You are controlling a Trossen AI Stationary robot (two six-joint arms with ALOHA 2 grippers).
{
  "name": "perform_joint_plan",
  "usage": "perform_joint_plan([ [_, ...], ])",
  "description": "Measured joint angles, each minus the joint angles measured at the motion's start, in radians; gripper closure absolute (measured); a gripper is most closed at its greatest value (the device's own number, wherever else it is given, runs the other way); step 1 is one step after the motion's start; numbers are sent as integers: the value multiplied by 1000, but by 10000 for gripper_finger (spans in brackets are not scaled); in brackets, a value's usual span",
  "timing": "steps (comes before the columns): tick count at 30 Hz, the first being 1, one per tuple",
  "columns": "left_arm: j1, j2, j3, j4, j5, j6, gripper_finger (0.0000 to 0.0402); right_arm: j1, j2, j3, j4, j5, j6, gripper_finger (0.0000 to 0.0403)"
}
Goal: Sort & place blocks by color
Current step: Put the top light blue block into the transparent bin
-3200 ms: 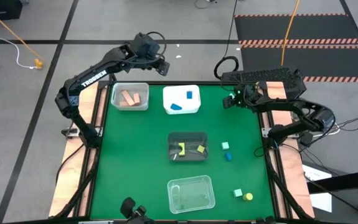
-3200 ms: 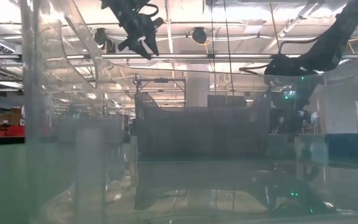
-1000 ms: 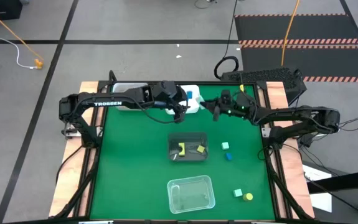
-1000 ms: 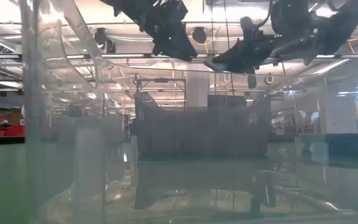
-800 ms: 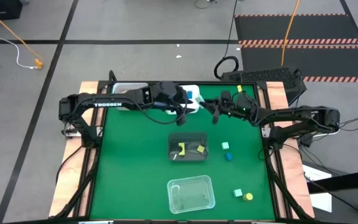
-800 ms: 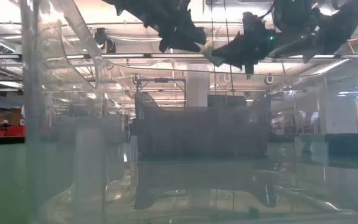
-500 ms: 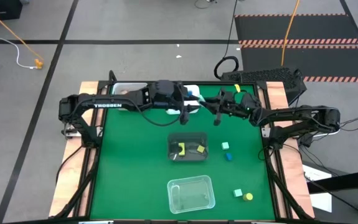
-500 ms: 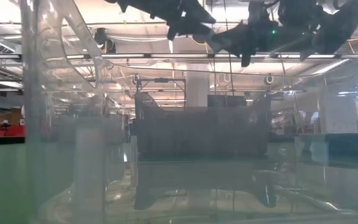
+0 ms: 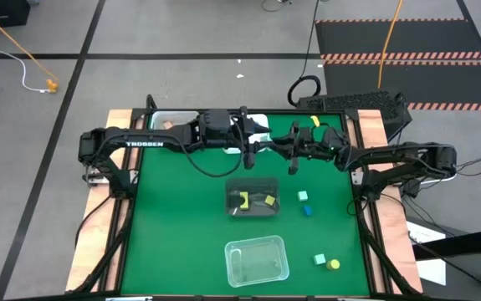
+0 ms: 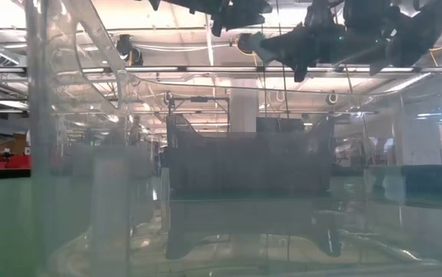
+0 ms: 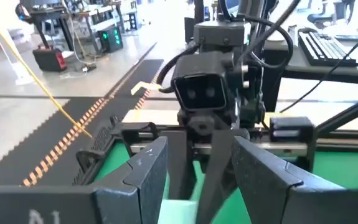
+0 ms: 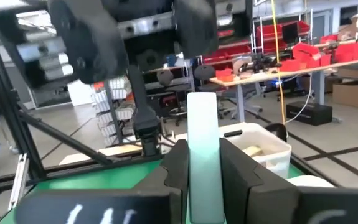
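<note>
Right gripper (image 12: 205, 163) pinched a mint-green bar (image 12: 203, 134) mid-air above the table; left gripper (image 11: 197, 171) faced it half-open, empty. We feared a fumbled handoff if misaligned.

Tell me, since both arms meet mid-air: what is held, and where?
The right gripper pinches a mint green bar by its lower end; the left gripper stands open around it.

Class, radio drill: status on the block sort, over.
Right gripper jaws shut on mint bar, mid-air. Left gripper jaws open, facing it. Four loose blocks wait on the mat. Nothing in the way.
</note>
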Motion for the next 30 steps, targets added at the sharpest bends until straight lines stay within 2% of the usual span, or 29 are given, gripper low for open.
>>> perform_joint_plan([
  [9,0,-2,3,-101,8,-12,222,-1,2,-2,64,5,1,364],
  [30,2,2,-1,-57,7,7,222,32,-3,2,66,-52,-20,364],
])
